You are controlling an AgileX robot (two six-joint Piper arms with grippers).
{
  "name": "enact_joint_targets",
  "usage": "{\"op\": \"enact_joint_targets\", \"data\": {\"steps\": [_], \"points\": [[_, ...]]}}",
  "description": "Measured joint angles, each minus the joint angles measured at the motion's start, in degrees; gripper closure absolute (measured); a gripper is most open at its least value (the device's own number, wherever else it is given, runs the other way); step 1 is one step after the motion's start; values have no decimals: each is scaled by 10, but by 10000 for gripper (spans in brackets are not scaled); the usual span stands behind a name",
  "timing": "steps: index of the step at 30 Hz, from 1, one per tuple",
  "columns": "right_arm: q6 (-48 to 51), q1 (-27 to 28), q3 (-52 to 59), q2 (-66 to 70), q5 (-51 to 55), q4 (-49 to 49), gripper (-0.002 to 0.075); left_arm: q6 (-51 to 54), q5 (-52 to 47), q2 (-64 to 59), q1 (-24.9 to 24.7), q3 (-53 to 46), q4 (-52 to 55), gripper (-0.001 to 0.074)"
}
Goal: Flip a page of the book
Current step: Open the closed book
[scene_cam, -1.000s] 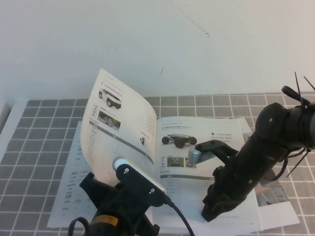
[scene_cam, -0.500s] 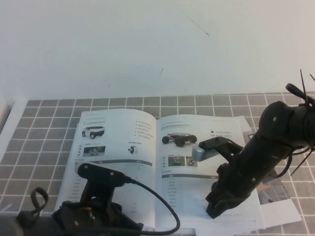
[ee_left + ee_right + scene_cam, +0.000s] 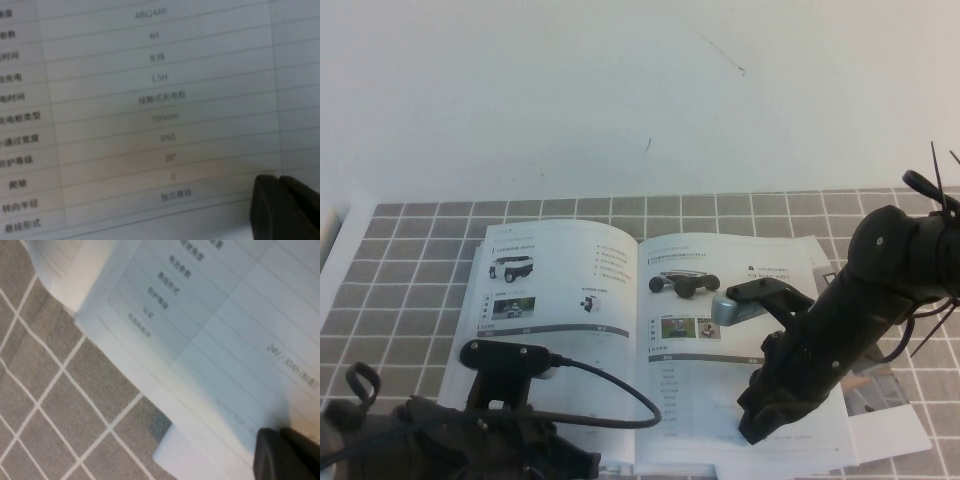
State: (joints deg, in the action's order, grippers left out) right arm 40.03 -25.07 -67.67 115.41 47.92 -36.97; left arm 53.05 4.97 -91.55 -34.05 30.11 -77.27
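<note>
The book [image 3: 750, 262] lies open and flat on the grey tiled table. The page [image 3: 560, 285], with small vehicle photos and a table, rests flat as the left-hand leaf. My left gripper [image 3: 280, 181] is shut with nothing between its fingers, low over the page's table of small print. In the high view only its arm and wrist camera [image 3: 505, 358] show, at the book's front left corner. My right gripper [image 3: 281, 432] is shut and presses on the right-hand leaf near its front edge. Its arm [image 3: 820, 340] slants down over that leaf.
A loose leaflet with colour photos [image 3: 877, 388] and a white sheet [image 3: 895, 438] stick out from under the book at the right. A white wall stands behind the table. A black cable [image 3: 620, 395] loops over the book's front middle.
The page stood curled over the left side a second ago and now lies flat. My left arm has dropped low toward the front left. The right arm has not moved.
</note>
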Motion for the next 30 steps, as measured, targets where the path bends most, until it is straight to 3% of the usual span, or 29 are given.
{"op": "enact_joint_targets", "data": {"steps": [17,30], "points": [[1,-1,-76,-40,-60,-9,727,15,-44,131,1,60,12,738],[1,-1,-78,39,-151,-27,727,64,-5,-76,24,152,9,738]]}}
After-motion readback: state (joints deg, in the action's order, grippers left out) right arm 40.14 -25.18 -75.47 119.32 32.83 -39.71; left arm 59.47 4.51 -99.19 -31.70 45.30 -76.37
